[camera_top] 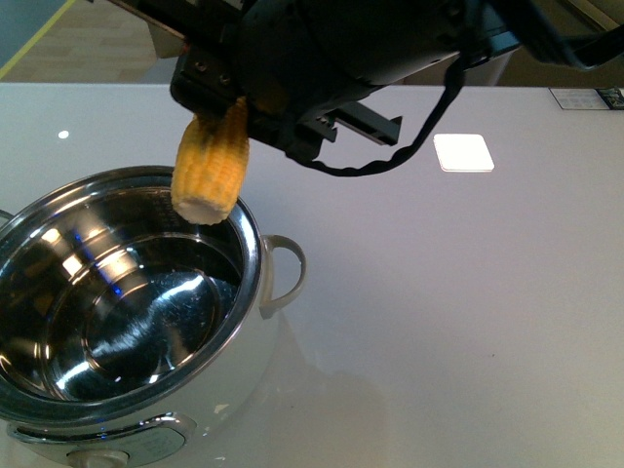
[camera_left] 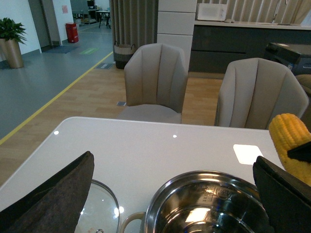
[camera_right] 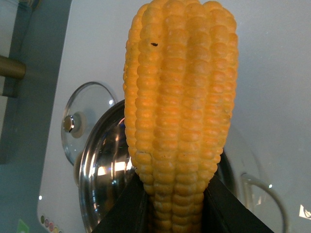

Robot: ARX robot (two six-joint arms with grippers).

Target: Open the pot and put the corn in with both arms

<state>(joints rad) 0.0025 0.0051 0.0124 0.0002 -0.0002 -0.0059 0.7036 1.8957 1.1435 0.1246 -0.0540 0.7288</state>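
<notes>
The pot stands open at the front left, its shiny steel inside empty and a white loop handle on its side. The yellow corn hangs blunt end down just over the pot's far rim, with my right gripper shut on its upper end. In the right wrist view the corn fills the frame between the right gripper's fingers, above the pot. My left gripper is open and empty, hovering on the near side of the pot. The corn shows beside its far finger.
The glass lid with its knob lies flat on the white table beside the pot, also in the left wrist view as the lid. A small white square lies on the table at the back right. Chairs stand beyond the table's far edge.
</notes>
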